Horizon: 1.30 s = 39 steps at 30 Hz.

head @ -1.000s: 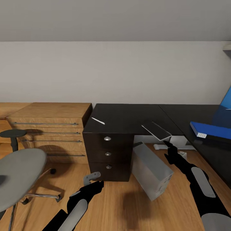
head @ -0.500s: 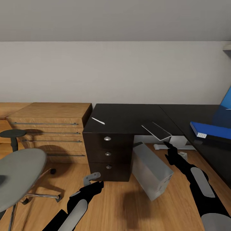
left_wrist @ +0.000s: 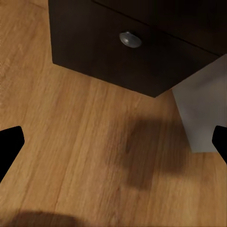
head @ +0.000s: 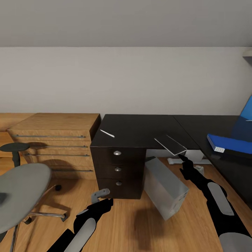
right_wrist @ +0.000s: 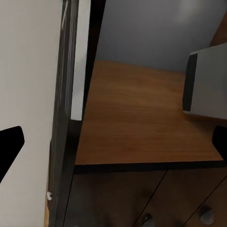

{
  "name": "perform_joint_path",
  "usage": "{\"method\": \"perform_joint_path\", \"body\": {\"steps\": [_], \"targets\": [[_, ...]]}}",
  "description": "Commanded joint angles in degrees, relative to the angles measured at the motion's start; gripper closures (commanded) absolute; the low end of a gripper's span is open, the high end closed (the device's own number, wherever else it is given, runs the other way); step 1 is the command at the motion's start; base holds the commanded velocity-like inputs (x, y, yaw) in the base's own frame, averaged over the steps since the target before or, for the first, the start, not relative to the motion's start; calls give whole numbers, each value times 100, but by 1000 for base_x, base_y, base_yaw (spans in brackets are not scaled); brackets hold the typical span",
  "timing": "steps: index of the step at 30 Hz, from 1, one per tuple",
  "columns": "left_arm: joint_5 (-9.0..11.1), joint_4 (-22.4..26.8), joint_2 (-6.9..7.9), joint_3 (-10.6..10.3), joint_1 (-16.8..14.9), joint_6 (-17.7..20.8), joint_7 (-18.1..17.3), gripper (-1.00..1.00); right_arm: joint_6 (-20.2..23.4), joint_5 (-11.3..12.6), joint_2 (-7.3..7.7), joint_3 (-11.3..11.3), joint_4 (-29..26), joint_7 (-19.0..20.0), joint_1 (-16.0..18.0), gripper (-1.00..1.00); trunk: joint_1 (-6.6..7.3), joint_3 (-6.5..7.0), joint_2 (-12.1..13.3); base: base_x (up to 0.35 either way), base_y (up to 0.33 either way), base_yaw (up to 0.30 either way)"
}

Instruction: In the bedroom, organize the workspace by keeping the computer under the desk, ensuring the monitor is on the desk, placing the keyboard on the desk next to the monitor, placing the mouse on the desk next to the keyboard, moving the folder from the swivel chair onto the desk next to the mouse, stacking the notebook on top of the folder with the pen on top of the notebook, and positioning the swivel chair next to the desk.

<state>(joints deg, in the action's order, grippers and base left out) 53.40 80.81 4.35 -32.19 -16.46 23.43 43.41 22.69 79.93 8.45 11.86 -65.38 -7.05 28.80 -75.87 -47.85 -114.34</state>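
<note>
The wood floor (head: 133, 227) is my widest open room, bare from my base up to the drawers at 12 o'clock. The desk (head: 140, 127) runs from 12 round to 3 o'clock as an L. Its black tabletop is mostly bare near the corner, and its front edge sits over three knobbed drawers (head: 118, 168). A wooden chest (head: 56, 131) stands at 10 o'clock, its side right against the desk's end. The swivel chair (head: 21, 192) crowds me at 10 o'clock, its grey seat edge close to my left arm (tight on that side).

The computer (head: 164, 185) sits at 1 o'clock on the floor. It is tipped at a slant, with its top tucked under the tabletop edge just beside the drawers. The blue folder (head: 229, 143) lies flat on the tabletop at 2 o'clock, near the front edge. A thin grey panel (head: 170, 143) overhangs the tabletop's edge at 1 o'clock; I cannot tell what it is. A slim white sliver (head: 106, 132) lies on the tabletop at 11 o'clock, close to the corner above the drawers.

My left jaws (head: 104, 196) are spread over bare floor, short of the bottom drawer. My right jaws (head: 182, 159) are spread too, gripping nothing, just under the panel's overhanging edge.
</note>
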Motion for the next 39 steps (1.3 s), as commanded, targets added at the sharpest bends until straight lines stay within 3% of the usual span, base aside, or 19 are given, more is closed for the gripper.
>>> {"method": "perform_joint_path", "body": {"steps": [1,39], "targets": [[31,8,5,-17,-6,10,42,-100,22,60,1,6,-10,-50,3,-100,1,-6,-3,0,0,0],[37,-4,5,-33,-6,12,36,-100,16,-53,5,9,-10,-50,6,-100,23,12,37,35,17,0]]}}
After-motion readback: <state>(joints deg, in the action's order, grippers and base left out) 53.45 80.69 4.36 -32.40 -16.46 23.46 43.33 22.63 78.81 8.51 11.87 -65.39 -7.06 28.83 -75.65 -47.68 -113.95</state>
